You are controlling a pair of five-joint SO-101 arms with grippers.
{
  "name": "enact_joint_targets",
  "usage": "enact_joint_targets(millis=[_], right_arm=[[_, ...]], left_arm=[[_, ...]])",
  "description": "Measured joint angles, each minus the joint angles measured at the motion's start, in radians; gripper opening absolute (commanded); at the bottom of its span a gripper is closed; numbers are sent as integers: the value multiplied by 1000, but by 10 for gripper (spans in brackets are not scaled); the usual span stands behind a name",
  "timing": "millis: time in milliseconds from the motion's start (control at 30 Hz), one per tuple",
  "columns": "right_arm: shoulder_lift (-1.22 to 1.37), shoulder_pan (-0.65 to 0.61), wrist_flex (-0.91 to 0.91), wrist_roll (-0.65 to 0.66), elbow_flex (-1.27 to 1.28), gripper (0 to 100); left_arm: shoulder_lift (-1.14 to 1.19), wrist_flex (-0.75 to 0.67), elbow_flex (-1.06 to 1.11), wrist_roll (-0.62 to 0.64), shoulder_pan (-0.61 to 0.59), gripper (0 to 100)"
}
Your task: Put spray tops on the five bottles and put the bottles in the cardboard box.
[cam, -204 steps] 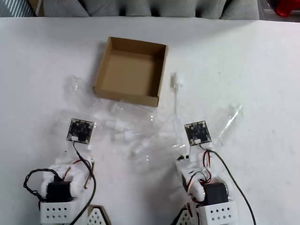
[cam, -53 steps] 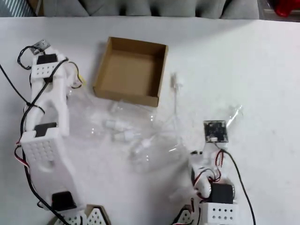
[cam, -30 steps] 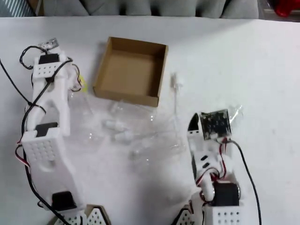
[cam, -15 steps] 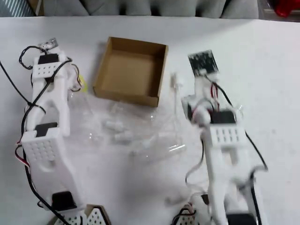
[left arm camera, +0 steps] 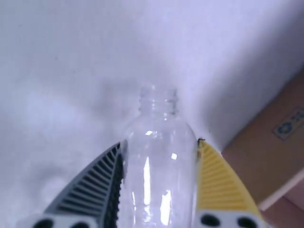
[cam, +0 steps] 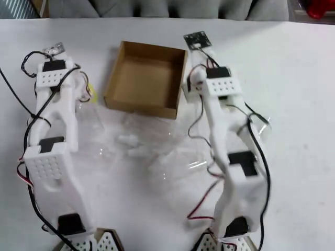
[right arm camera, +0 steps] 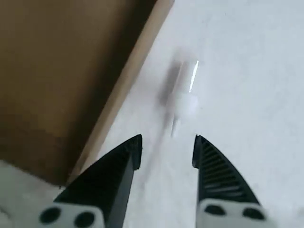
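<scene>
The left gripper (left arm camera: pixel 159 147) pinches a clear, uncapped plastic bottle (left arm camera: pixel 159 123) by its body, near the open brown cardboard box (cam: pixel 140 108). The right gripper (right arm camera: pixel 166 140) hangs with jaws spread above a white spray top (right arm camera: pixel 184 102) lying on the white table (cam: pixel 293 63) just beside the box wall. Closing off-centre could flick the light top away or snag the cardboard.

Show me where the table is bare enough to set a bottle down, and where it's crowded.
Widest bare patch: the table right of the right arm, out to its edge. A bare strip also runs beyond the box, along the far edge. Crowded: between the arms, in front of the box, where bottles and spray tops lie.
</scene>
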Motion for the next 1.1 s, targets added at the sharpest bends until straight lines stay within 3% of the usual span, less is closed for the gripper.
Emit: enact_joint_targets(millis=[533, 667, 767, 933, 1100], right_arm=[[663, 32, 290, -25, -882, 141], [747, 32, 327, -25, -1005, 122], [775, 38, 339, 8, -1060, 12], [781, 54, 365, 31, -1099, 14], [773, 71, 505, 32, -1169, 15]], left_arm=[[0, 0, 0, 0, 2, 23], [0, 0, 0, 0, 2, 23], [0, 0, 0, 0, 2, 23], [0, 0, 0, 0, 2, 23], [0, 0, 0, 0, 2, 23]])
